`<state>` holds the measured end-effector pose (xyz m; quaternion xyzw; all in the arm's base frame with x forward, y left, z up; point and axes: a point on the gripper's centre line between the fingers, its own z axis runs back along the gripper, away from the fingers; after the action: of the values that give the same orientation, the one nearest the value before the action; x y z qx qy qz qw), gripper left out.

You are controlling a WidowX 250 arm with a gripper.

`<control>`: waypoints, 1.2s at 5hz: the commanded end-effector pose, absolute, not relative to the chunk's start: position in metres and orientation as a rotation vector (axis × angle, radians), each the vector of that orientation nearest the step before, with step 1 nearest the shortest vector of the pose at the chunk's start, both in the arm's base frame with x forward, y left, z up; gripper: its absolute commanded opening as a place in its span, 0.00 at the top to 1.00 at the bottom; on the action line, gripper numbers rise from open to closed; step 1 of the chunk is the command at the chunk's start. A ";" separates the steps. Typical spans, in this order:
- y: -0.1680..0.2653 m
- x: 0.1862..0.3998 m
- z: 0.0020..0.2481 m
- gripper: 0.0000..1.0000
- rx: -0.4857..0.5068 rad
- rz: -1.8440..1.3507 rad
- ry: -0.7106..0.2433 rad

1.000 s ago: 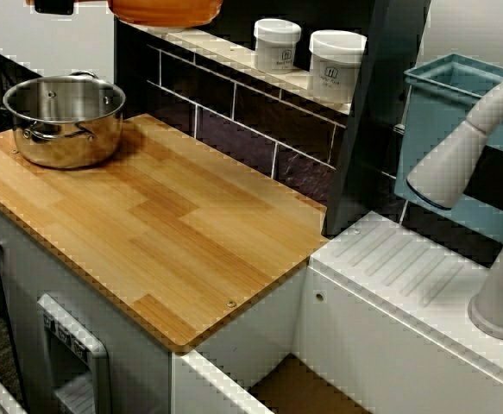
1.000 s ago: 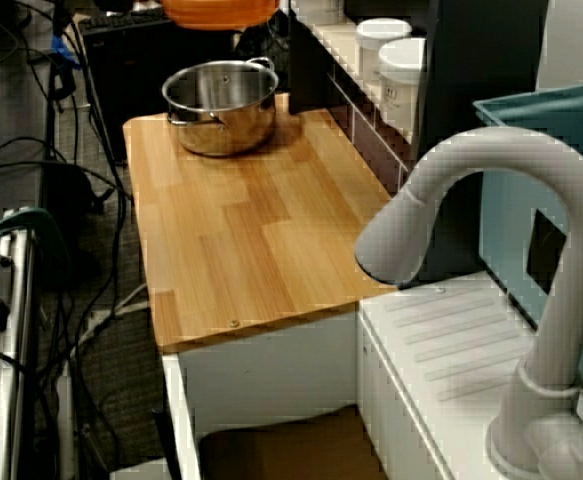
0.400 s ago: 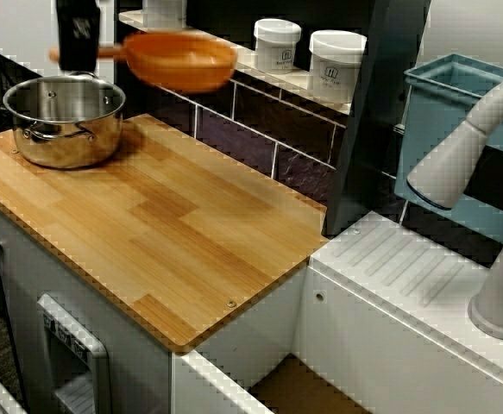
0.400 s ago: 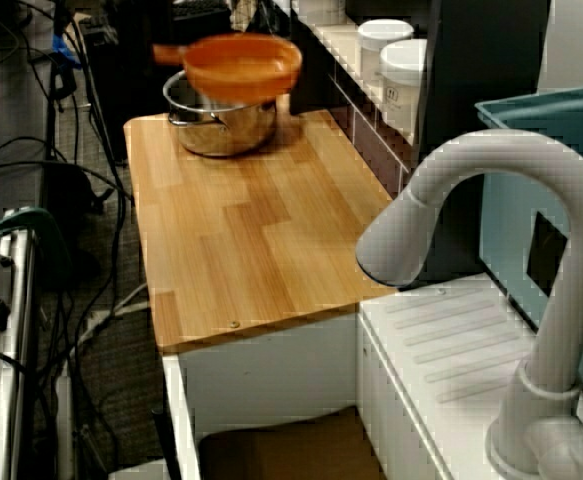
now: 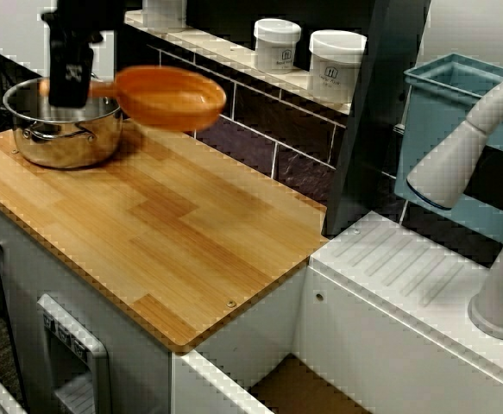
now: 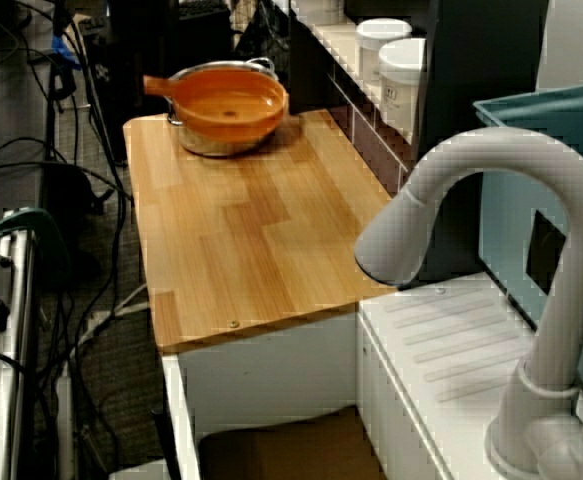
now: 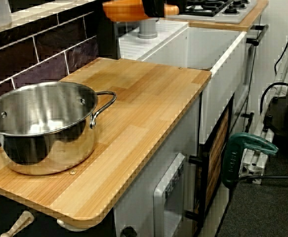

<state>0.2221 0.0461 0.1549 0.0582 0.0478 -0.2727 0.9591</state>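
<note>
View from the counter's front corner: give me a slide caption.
Black tool holds a round orange pan by its handle, aloft beside a shiny steel pot on the wooden counter.

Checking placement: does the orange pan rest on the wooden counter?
No, the orange pan hangs in the air above the wooden counter, its handle in the hand.

You have a light wooden countertop filling the centre and left of the frame. A steel pot sits on it at upper left. Along the top, a tiled ledge carries two white jars.

orange pan level, aloft just beside the steel pot.
</note>
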 end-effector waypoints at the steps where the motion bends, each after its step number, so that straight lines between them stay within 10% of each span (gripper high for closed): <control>1: 0.045 0.225 0.101 1.00 0.180 -0.541 0.139; 5: 0.043 0.232 0.036 1.00 0.245 -0.534 0.211; 6: 0.042 0.230 0.041 0.00 0.242 -0.552 0.209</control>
<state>0.2271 0.0391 0.0369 0.1134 0.1186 -0.2666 0.9497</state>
